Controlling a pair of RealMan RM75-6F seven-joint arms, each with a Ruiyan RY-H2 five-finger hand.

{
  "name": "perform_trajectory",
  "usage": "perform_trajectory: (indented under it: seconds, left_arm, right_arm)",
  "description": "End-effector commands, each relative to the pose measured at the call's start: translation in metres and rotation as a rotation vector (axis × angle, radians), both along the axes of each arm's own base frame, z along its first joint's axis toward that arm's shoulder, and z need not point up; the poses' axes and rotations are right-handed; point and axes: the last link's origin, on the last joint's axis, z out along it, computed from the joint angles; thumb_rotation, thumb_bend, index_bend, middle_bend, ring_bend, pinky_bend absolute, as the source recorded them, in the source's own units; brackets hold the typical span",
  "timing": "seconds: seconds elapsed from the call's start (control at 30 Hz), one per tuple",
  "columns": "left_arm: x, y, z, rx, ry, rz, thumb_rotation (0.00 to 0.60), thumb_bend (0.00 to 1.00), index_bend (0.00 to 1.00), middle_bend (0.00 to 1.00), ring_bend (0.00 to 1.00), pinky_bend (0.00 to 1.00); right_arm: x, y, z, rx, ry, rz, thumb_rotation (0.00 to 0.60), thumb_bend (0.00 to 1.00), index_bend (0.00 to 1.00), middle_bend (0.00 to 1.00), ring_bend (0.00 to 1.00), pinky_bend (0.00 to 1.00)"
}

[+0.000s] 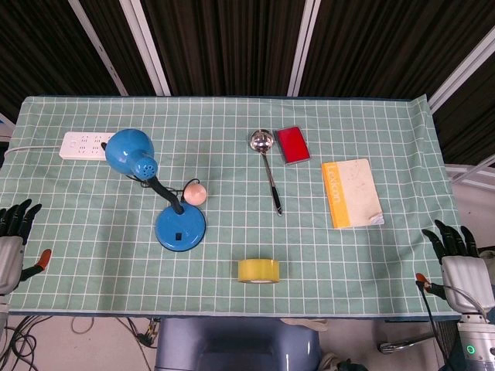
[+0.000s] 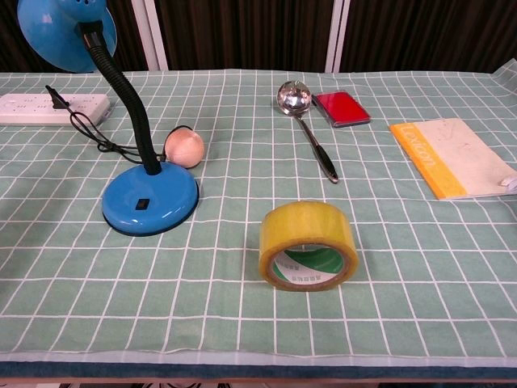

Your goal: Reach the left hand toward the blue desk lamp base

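Reach not started: left hand (image 1: pixel 14 239) sat off the bench (image 1: pixel 371 263) edge at about 9 o'clock from the lamp base (image 1: pixel 180 229), well apart from it, fingers apart and holding nothing; right hand (image 1: pixel 458 259) likewise idle at the right edge, fingers spread. Base was a round blue disc, left of bench centre, black gooseneck rising toward 11 o'clock.

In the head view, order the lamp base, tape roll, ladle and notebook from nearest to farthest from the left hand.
From the left hand at the table's left edge:
1. Blue lamp base, left of centre.
2. Yellow tape roll, front centre.
3. Ladle, centre, further back.
4. Notebook, right side.
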Motion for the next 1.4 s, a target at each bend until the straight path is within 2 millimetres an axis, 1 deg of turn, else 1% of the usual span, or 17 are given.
perform_trajectory:
  seconds: [0.03,0.73,0.83,0.93,0.97,1.03,1.1,1.13,1.17,1.2,1.27,1.3,1.4]
  left_arm:
    - [0.001,0.0,0.0,-0.003,-0.001,-0.001,0.6,0.34,0.06,0.0,0.0,0.0]
    - [0.004,0.002,0.002,-0.005,-0.029,-0.026,0.6,0.35,0.05,0.01,0.0,0.0]
    - [0.004,0.002,0.001,-0.001,-0.031,-0.034,0.6,0.35,0.05,0.03,0.0,0.0]
    - [0.005,0.003,0.001,0.002,-0.035,-0.044,0.6,0.37,0.05,0.09,0.03,0.02]
    - [0.007,0.004,0.001,0.006,-0.042,-0.062,0.6,0.38,0.06,0.13,0.07,0.06]
    - [0.009,0.004,0.0,0.014,-0.063,-0.085,0.6,0.4,0.06,0.24,0.18,0.19]
    - [0.013,0.002,-0.002,0.001,-0.102,-0.101,0.6,0.43,0.08,0.42,0.34,0.42]
    - [0.018,0.001,-0.004,-0.015,-0.143,-0.119,0.6,0.45,0.09,0.48,0.4,0.5]
    - [0.021,0.0,-0.004,-0.021,-0.169,-0.135,0.6,0.49,0.1,0.56,0.48,0.6]
    - [0.023,0.0,-0.004,-0.02,-0.187,-0.151,0.6,0.52,0.12,0.62,0.54,0.68]
    - [0.027,0.001,-0.006,-0.003,-0.193,-0.179,0.6,0.59,0.14,0.69,0.6,0.74]
    - [0.028,0.002,-0.009,0.0,-0.182,-0.191,0.6,0.61,0.15,0.71,0.62,0.76]
    - [0.036,0.009,-0.023,-0.044,-0.166,-0.217,0.6,0.74,0.15,0.77,0.67,0.78]
  right_arm:
    - [0.0,0.0,0.001,-0.002,0.0,0.0,0.6,0.24,0.19,0.1,0.11,0.0]
    - [-0.001,0.001,0.001,-0.006,0.003,-0.002,0.6,0.24,0.19,0.1,0.11,0.0]
    - [0.0,0.001,0.001,-0.006,0.003,-0.003,0.6,0.24,0.19,0.1,0.11,0.0]
    - [0.0,0.001,0.001,-0.006,0.004,-0.003,0.6,0.24,0.19,0.1,0.11,0.0]
    - [0.0,0.001,0.001,-0.007,0.004,-0.004,0.6,0.24,0.19,0.1,0.11,0.0]
    - [0.0,0.002,0.002,-0.012,0.007,-0.003,0.6,0.24,0.19,0.1,0.11,0.0]
    - [0.0,0.001,0.003,-0.024,0.013,0.004,0.6,0.24,0.19,0.1,0.11,0.0]
    - [0.0,0.001,0.004,-0.032,0.013,0.006,0.6,0.24,0.19,0.1,0.11,0.0]
    - [0.0,0.001,0.005,-0.036,0.012,0.004,0.6,0.24,0.19,0.1,0.11,0.0]
    - [-0.001,0.001,0.005,-0.038,0.008,-0.001,0.6,0.24,0.19,0.1,0.11,0.0]
    - [-0.002,0.001,0.005,-0.04,0.001,-0.012,0.6,0.24,0.19,0.1,0.11,0.0]
    - [-0.002,0.001,0.006,-0.042,-0.002,-0.014,0.6,0.24,0.19,0.1,0.11,0.0]
    - [-0.001,0.002,0.006,-0.044,-0.008,-0.013,0.6,0.24,0.19,0.1,0.11,0.0]
